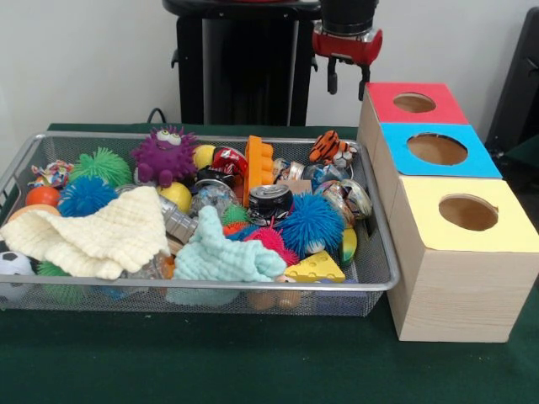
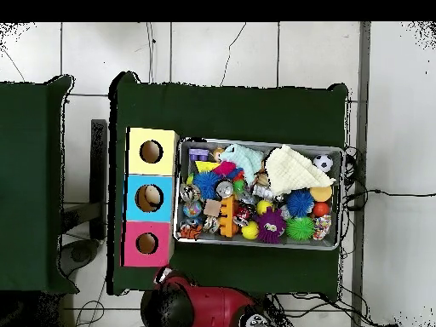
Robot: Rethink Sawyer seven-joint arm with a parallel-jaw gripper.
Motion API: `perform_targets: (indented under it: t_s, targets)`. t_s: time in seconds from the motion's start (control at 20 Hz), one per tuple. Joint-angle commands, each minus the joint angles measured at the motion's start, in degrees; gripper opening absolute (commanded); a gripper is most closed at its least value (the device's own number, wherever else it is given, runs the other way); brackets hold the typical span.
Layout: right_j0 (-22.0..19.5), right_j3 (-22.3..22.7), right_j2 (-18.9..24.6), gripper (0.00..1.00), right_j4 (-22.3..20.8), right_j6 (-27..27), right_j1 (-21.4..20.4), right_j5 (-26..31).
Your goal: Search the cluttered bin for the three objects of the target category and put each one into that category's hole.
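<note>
A wire mesh bin (image 1: 381, 278) (image 2: 260, 143) is packed with toys. On top lie a cream knitted cloth (image 1: 101, 236) (image 2: 294, 166) and a mint cloth (image 1: 223, 257) (image 2: 247, 157). Around them are a purple monster (image 1: 164, 153) (image 2: 271, 224), a blue spiky ball (image 1: 312, 223), an orange block (image 1: 258, 164), a crushed can (image 1: 269, 200), a cheese wedge (image 1: 314, 268) and a toy tiger (image 1: 330, 147). Beside the bin stand a red box (image 1: 446, 114) (image 2: 134, 230), a blue box (image 1: 396, 160) (image 2: 134, 183) and a yellow box (image 1: 421, 231) (image 2: 166, 136), each with a round hole on top. My gripper (image 1: 348, 82) hangs open and empty behind the red box, well above the bin.
A green spiky ball (image 1: 103, 165), a second blue one (image 1: 84, 195), yellow balls (image 1: 177, 195) and a soccer ball (image 1: 13, 265) fill the bin's other end. Green cloth covers the table (image 1: 253, 362). In the overhead view my arm's red body (image 2: 213, 306) lies below the table edge.
</note>
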Motion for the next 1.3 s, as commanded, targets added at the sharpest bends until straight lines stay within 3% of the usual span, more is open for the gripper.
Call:
perform_targets:
  t_s: [0.05,0.45,0.85,1.3]
  targets:
    - [0.01,-10.92,3.26,1.00,3.78,5.31,1.76,3.94]
    - [-0.29,-11.87,3.15,1.00,2.91,4.35,2.11,4.23]
    - [-3.42,-13.92,3.74,1.00,0.12,-0.28,1.63,8.35]
    - [-2.75,-15.31,2.90,1.00,-1.51,-0.68,0.71,10.74]
